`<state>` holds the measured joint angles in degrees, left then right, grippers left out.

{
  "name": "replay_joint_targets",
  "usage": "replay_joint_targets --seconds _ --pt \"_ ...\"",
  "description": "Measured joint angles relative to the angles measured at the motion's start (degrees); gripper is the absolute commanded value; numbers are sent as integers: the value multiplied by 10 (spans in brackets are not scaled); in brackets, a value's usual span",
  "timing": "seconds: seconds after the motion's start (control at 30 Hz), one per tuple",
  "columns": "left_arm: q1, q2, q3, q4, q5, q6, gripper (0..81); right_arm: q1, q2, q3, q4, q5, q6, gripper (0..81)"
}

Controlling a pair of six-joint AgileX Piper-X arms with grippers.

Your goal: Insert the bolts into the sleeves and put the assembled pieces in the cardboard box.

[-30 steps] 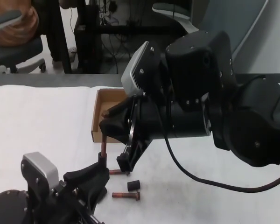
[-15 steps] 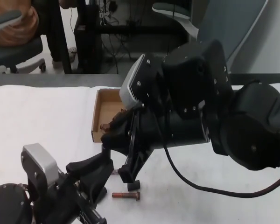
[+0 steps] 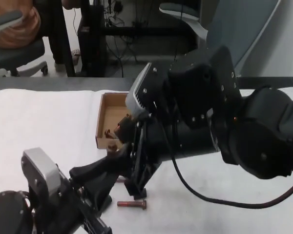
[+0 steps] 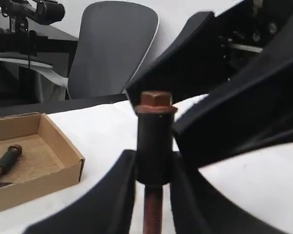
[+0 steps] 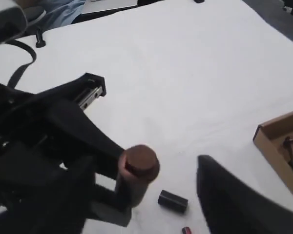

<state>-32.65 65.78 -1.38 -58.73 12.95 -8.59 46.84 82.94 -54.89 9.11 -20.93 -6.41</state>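
My left gripper [image 3: 111,157] is shut on a black sleeve [image 4: 154,146] with a copper bolt [image 4: 155,101] through it, held upright with the hex head on top. My right gripper [image 3: 128,160] is open just beside that piece, with one finger on each side and not touching it. In the right wrist view, the bolt head [image 5: 139,162] stands near one right finger [image 5: 234,204]. A loose sleeve [image 5: 173,201] and a loose bolt [image 3: 132,204] lie on the white cloth below. The cardboard box [image 3: 98,131] behind holds an assembled piece [image 4: 7,156].
White cloth [image 3: 39,122] covers the bench, with open room left of the box. Office chairs [image 3: 14,44] and desk legs stand beyond the far edge. The bulky right arm [image 3: 234,131] spans the bench's right half.
The right arm has come down and pushed the upright bolt into the sleeve, and its gripper has let go. The left gripper has lifted the bolt slightly toward it. The loose sleeve on the cloth is now partly hidden in the high view.
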Motion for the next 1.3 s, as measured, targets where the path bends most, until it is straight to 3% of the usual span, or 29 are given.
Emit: replay_joint_targets --seconds 0.17,0.3,0.53,0.7,0.77,0.87,0.9,1.23,1.3 --pt "0 0 0 0 -4 3 18 0 -6 0 20 12 29 664" --pt "16 1 -26 40 -15 16 18 0 -34 0 106 80 24 664" --pt "53 26 -184 285 0 69 18 0 -44 1 205 116 51 659" --pt "99 77 -307 415 0 37 18 -5 -44 3 226 130 136 658" --pt "118 113 -353 464 0 22 18 -6 -37 3 226 133 143 588" --pt "144 171 -421 515 0 6 18 -9 -12 3 226 133 90 416" --pt "151 192 -441 528 0 3 18 -9 -3 3 228 133 68 393" --pt "162 359 -575 591 0 -2 7 -31 70 3 230 129 -222 396" --pt "162 382 -588 603 2 -2 94 -32 78 1 225 132 -264 396"
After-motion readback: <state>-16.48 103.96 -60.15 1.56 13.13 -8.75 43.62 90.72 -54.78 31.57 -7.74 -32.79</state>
